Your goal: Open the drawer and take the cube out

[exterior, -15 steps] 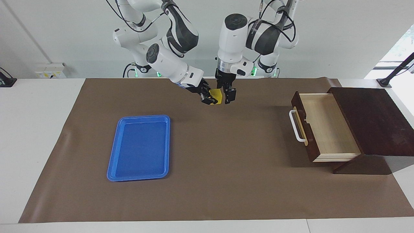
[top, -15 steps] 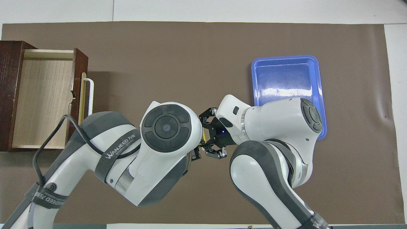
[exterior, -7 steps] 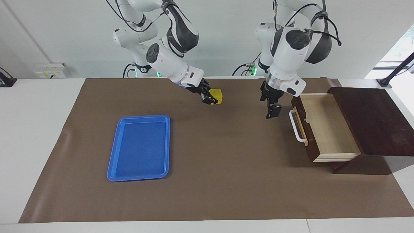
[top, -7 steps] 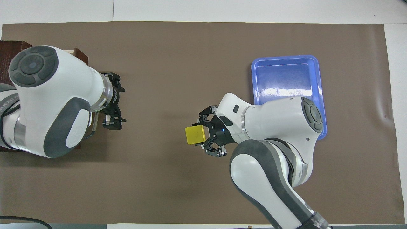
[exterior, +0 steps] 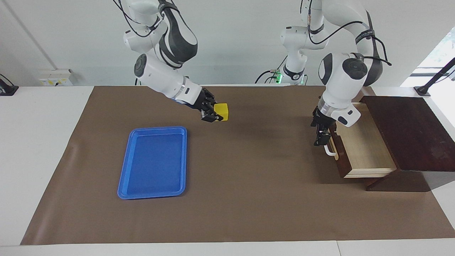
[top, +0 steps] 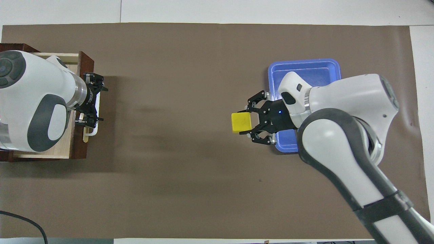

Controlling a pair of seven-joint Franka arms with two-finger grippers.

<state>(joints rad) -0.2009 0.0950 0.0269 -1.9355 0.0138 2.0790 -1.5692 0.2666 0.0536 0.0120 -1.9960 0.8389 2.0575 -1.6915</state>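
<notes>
Cube (exterior: 222, 111) clamped in right gripper (exterior: 214, 114) | left gripper (exterior: 320, 136) spread at drawer (exterior: 362, 145) handle | tray (top: 305, 73) half-hidden overhead

Blue tray (exterior: 153, 162): flat, rectangular, plastic, raised rim; lies on the mat toward the right arm's end of the table.
Brown mat (exterior: 249, 199): covers most of the tabletop.
White table (exterior: 39, 142): bare margins showing around the mat.
Socket box (exterior: 55, 77): against the wall.

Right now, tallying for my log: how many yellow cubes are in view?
1. The cube is held up in the right gripper, over the mat beside the blue tray. None shows in the open drawer.
</notes>
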